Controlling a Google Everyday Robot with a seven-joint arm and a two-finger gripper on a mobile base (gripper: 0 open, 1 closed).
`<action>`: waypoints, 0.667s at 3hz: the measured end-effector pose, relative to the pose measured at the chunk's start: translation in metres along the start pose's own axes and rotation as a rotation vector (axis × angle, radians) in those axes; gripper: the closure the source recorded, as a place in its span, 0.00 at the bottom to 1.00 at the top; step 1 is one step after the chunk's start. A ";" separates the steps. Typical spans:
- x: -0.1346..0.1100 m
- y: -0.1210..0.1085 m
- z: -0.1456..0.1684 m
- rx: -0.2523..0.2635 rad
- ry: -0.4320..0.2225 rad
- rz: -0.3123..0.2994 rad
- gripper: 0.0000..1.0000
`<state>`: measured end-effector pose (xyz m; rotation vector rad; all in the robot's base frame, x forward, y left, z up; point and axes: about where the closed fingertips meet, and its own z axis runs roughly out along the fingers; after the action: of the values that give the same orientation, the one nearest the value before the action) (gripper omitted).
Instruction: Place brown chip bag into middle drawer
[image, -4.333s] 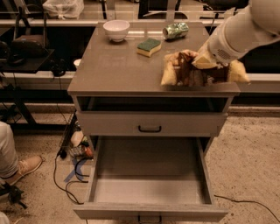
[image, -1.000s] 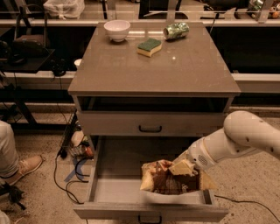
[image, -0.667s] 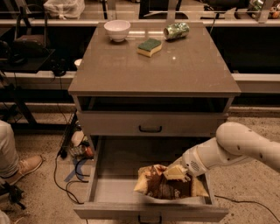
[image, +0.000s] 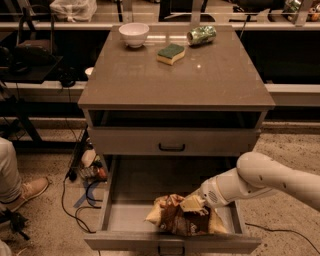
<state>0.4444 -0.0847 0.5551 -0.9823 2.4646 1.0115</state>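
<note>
Reaching low in the frame, we are holding our hand (image: 196, 203) against the brown chip bag (image: 174, 221) lying in the open middle drawer (image: 124, 214); whether it is clamped, we cannot tell.

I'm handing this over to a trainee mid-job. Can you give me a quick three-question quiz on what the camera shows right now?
1. How many items lie on the cabinet top?
2. True or false: the brown chip bag lies in the open middle drawer.
3. The end effector is: A) at the cabinet top; B) down in the middle drawer, at the brown chip bag; C) out of view.

Key
1. Three: a white bowl, a sponge and a green can.
2. True.
3. B.
</note>
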 end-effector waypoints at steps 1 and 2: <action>0.003 -0.004 0.013 -0.015 -0.016 0.027 0.38; 0.001 -0.005 0.019 -0.024 -0.032 0.037 0.15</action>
<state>0.4478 -0.0746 0.5389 -0.9239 2.4580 1.0627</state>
